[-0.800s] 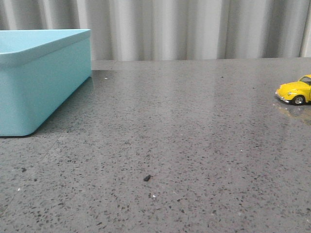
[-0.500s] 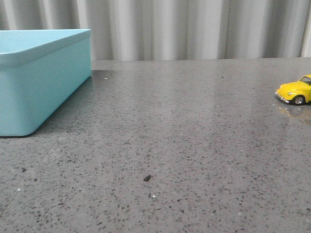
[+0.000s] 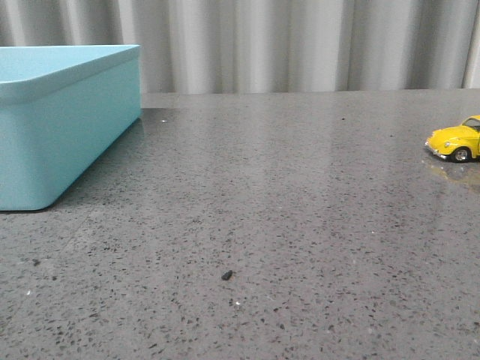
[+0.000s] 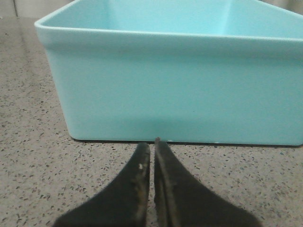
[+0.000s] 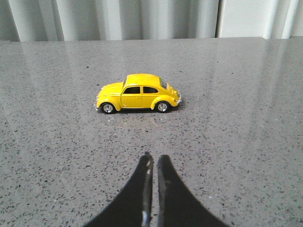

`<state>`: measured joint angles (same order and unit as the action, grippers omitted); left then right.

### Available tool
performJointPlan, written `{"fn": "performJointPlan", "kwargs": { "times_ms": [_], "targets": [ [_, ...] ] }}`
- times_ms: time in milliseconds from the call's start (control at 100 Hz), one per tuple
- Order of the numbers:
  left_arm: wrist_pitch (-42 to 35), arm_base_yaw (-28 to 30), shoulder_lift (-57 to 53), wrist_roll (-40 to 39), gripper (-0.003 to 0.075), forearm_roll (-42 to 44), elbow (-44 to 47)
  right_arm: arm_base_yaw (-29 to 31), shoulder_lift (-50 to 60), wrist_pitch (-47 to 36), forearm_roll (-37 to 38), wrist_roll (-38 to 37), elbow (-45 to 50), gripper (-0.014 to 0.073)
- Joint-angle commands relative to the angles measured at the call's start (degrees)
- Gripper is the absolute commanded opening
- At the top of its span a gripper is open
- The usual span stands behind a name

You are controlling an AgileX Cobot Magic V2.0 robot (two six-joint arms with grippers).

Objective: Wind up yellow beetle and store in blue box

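Two robot grippers seen from wrist cams, plus a front cam over a grey speckled table [image 3: 285, 225].

Left gripper [image 4: 152, 144]: low over the table, pointing straight at the near wall of the blue box [image 4: 175, 90]. Its two dark fingers [image 4: 137, 179] are pressed together w/ only a hairline slit between them, holding nothing. Tips sit just short of the box's base, not touching it.

Right gripper [image 5: 153, 160]: also low over the table, aimed at the yellow beetle [image 5: 138, 93]. Fingers [image 5: 168, 189] closed against each other, nothing between them. The car stands on its wheels side-on to the gripper, a clear stretch of bare table between tips and car.

Front cam: neither arm nor gripper shows. Blue box at far left, open top, cut off by the left edge so only one corner and part of two walls are visible. Yellow beetle at far right, upright, nose toward the box, rear half cut off by the frame edge; faint reflection under it. Box and car well apart, on opposite sides of the table.

Hard to make out: the box's inside floor isn't visible in either view, so contents can't be told. A small dark speck [image 3: 226, 275] lies on the table near centre; too small to identify. Pale pleated curtain [image 3: 300, 45] behind.
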<state>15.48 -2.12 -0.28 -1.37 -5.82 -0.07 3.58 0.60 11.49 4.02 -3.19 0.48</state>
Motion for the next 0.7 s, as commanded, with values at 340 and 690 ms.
{"fn": "performJointPlan", "kwargs": {
  "times_ms": [340, 690],
  "targets": [
    [-5.2, -0.4, -1.7, -0.5, -0.0021, 0.0, 1.5, 0.2, 1.1, -4.8, 0.7, 0.2, 1.2, -0.0050],
    [-7.7, -0.4, -1.7, -0.5, -0.0021, 0.0, 1.5, 0.2, 1.1, -5.3, 0.8, 0.2, 1.2, -0.0050]
  ]
}}
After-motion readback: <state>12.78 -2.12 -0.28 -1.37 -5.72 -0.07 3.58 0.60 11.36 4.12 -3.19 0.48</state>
